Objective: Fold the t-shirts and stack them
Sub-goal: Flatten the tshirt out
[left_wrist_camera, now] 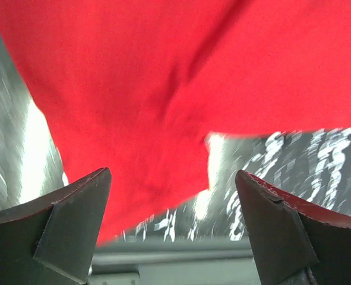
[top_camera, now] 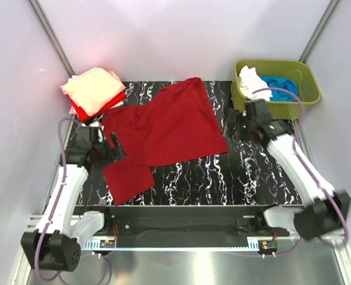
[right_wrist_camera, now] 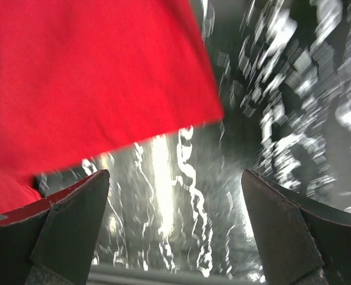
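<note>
Has a folded stack, salmon-pink over bright red, done at far left. Leaves the dark red t-shirt spread unfolded on the surface, plus a white shirt and a blue shirt in the olive-green tub at far right. Keeps left pincer and right pincer gaping and empty beside the shirt's left and right edges, with nothing lying on top of it.

Black marbled table — carries a spread dark red t-shirt, a folded stack far left, a green tub far right.

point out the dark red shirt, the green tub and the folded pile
dark red shirt (top_camera: 169, 124), top view, middle of its body
green tub (top_camera: 309, 83), top view, right wall
folded pile (top_camera: 93, 88), top view, top pink shirt
</note>
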